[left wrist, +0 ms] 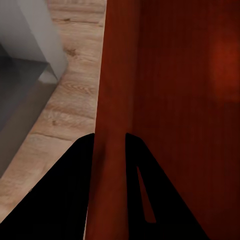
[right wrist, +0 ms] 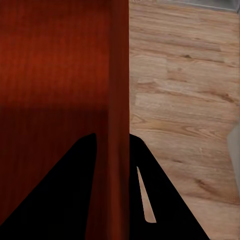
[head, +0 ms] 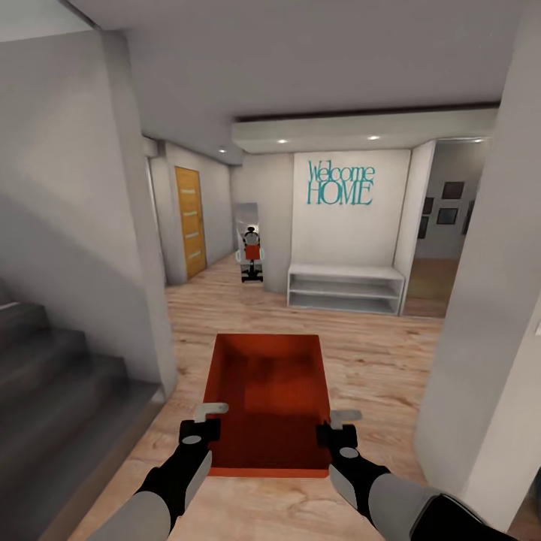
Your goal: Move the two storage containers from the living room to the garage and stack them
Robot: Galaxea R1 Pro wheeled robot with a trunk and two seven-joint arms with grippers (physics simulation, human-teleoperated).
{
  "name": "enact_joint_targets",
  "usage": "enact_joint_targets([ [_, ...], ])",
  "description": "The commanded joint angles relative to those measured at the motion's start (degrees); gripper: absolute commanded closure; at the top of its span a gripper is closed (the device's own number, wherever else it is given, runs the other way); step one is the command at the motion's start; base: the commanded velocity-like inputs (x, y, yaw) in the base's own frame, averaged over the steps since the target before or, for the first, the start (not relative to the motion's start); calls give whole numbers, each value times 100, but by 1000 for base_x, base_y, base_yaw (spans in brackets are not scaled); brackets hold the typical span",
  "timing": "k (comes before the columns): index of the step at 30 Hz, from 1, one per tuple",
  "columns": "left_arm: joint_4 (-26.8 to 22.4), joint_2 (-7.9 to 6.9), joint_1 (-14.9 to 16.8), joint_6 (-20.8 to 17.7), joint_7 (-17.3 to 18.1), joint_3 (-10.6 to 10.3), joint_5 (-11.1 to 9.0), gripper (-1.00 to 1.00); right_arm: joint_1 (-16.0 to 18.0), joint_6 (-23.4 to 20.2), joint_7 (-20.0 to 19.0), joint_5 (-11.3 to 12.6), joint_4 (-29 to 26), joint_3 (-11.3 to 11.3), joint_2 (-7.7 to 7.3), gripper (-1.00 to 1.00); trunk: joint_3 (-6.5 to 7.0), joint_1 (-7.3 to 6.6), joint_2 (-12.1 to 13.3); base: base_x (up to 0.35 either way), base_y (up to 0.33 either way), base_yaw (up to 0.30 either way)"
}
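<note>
One orange-red storage container (head: 268, 402), open-topped, is held level in front of me above a light wood plank floor. My left gripper (head: 209, 421) is shut on its left wall (left wrist: 112, 100); black fingers (left wrist: 75, 190) straddle that wall. On the opposite side, my right gripper (head: 336, 425) is shut on the right wall (right wrist: 119, 100), with black fingers (right wrist: 80, 190) on both sides of it. The box's inside is empty. The garage is out of view.
Grey stairs (head: 52, 383) and a pale wall (head: 83, 210) stand close on my left. A white pillar (head: 488, 315) is close on my right. Ahead lie a hallway, a white low shelf (head: 344, 289), a "Welcome HOME" wall (head: 340, 184), a wooden door (head: 191, 222) and a mirror (head: 249, 244).
</note>
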State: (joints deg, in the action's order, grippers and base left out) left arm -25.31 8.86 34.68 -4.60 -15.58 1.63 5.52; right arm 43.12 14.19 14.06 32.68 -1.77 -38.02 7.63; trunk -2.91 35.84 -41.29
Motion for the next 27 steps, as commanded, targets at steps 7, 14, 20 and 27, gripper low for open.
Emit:
enact_joint_targets([
  [7, -9, 2, 4, -49, -33, 400, 63, 100, 4, 75, -14, -87, -26, 119, 1, 100, -10, 5, -8, 321, 0, 0],
  [14, 1, 2, 4, -49, -33, 400, 63, 100, 4, 75, -10, -87, -26, 119, 1, 100, -10, 5, -8, 321, 0, 0],
  [20, 0, 2, 4, -49, -33, 400, 65, 100, 4, 74, -8, -87, -26, 119, 1, 100, -10, 5, -8, 321, 0, 0],
  [27, 0, 2, 4, -49, -33, 400, 64, 100, 4, 75, -13, -87, -26, 119, 1, 100, -10, 5, -8, 321, 0, 0],
])
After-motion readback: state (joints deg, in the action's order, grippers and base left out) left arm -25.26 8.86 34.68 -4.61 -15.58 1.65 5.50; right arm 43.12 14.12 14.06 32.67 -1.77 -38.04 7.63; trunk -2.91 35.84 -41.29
